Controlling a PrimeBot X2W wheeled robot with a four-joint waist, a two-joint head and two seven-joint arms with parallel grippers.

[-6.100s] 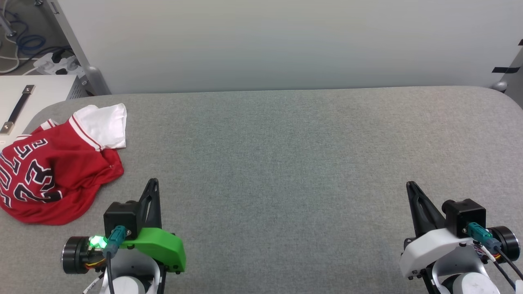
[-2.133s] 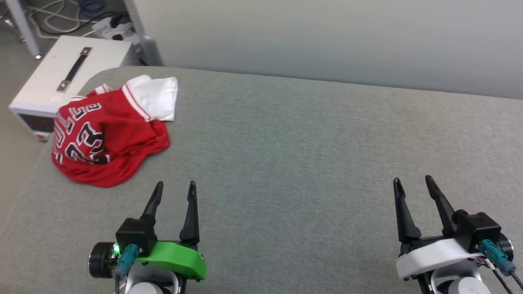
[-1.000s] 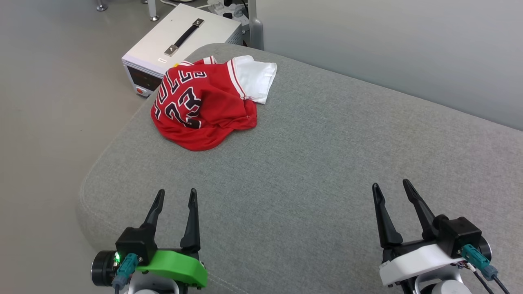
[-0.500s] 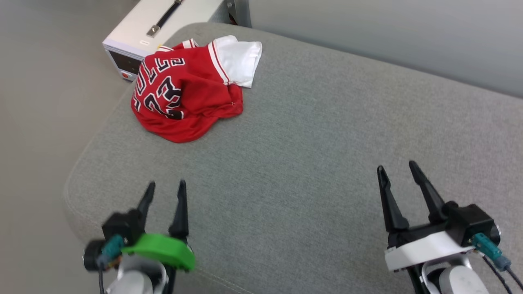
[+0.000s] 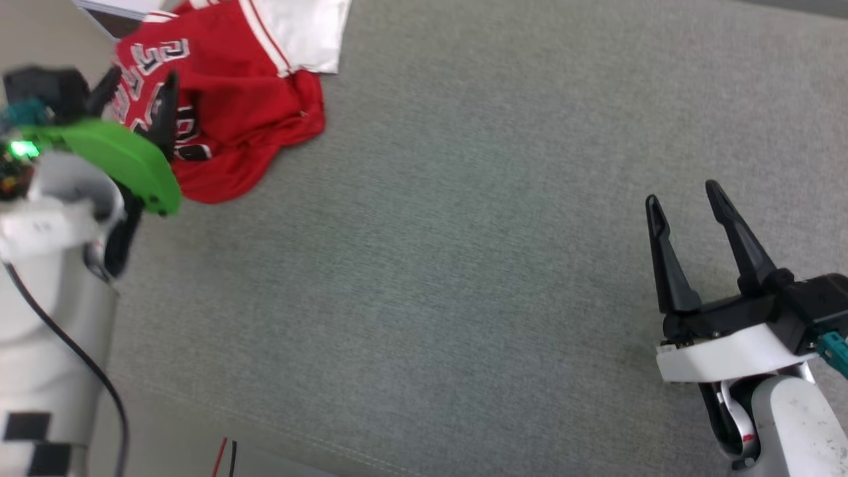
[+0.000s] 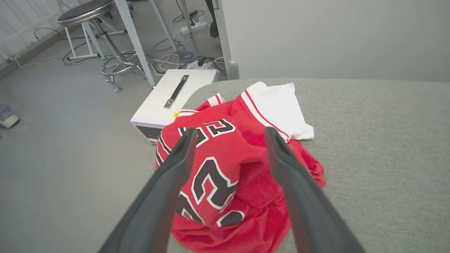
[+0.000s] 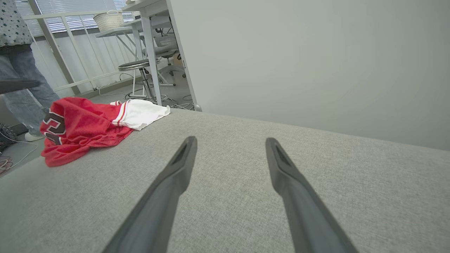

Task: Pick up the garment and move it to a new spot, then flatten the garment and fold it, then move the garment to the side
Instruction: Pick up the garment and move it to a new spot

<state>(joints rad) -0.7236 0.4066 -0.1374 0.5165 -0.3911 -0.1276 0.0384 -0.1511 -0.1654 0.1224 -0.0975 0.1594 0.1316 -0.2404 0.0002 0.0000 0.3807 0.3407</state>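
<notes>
The garment [image 5: 232, 119] is a crumpled red jersey with a white sleeve and black number 23, lying near the far left corner of the grey padded surface [image 5: 464, 232]. My left gripper [image 5: 140, 76] hovers open right over it, its two dark fingers framing the number in the left wrist view, where the garment [image 6: 225, 175] bunches beneath the left gripper [image 6: 228, 135]. My right gripper [image 5: 684, 192] stands open at the lower right, far from the cloth, with nothing between its fingers. From the right wrist view the garment [image 7: 88, 126] lies far left of the right gripper [image 7: 230, 140].
A white box with a black handle [image 6: 168, 102] sits on the floor beside the surface's corner. A stool [image 6: 102, 42] and cables stand behind it. A person's legs [image 7: 21, 77] show at the far left. A pale wall [image 7: 316, 63] runs behind the surface.
The camera has tilted down and closer. My left arm has moved across until its open fingers hang over the jersey. The right gripper has opened and moved.
</notes>
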